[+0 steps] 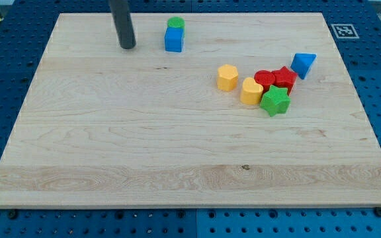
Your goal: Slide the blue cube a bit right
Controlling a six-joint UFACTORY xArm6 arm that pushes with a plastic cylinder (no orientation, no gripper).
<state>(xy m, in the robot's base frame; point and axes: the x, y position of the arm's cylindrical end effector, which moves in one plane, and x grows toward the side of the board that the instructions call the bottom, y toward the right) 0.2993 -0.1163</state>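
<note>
A: How is the arm standing?

B: The dark rod comes down from the view's top, nearly upright, and my tip (127, 46) rests on the desk (177, 165) near its top edge. It sits to the view's left of the blue cube (173, 39), apart from it, with bare wood between. There is no claw on this arm, so nothing opens or closes; the rod holds nothing.

A: And the blue cube?

B: Near the desk's top edge, a little left of centre. A green block (175, 24), round-looking, touches it on the side toward the view's top.

A: What room is there around it?

B: To the view's right of the cube the wood lies open up to the far corner. Lower right is a cluster: a yellow hexagon block (227, 77), a yellow heart-shaped block (251, 91), a red round block (264, 78), another red block (285, 78) whose shape I cannot tell, and a green star (274, 101), all packed close. A blue triangular block (303, 64) sits just beside the red ones.

A: Any writing?

B: Only a black-and-white square marker (343, 30) beside the desk's top right corner; no readable words.
</note>
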